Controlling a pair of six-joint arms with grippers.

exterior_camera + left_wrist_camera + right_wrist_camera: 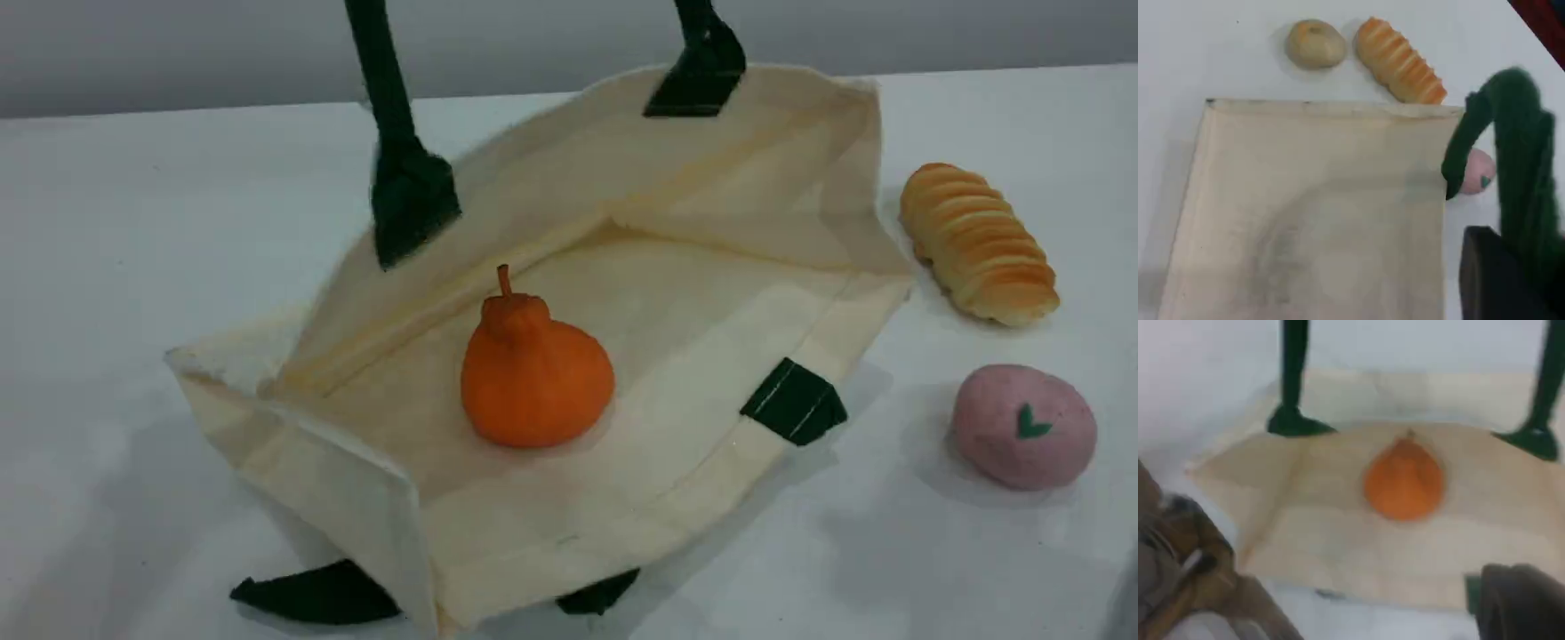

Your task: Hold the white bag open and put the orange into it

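Sitting inside the white bag [711, 267], the orange [533, 373], beyond right pincer [1521, 603].

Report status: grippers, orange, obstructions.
Left gripper at raised green handle, grip unclear. Right gripper shut, clear of orange. Orange inside white bag. Nothing blocking.

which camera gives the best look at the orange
The scene view: the orange sits sharp and whole, stem up, inside the white bag. The right wrist view shows it blurred. The left wrist view shows only the bag's outside.
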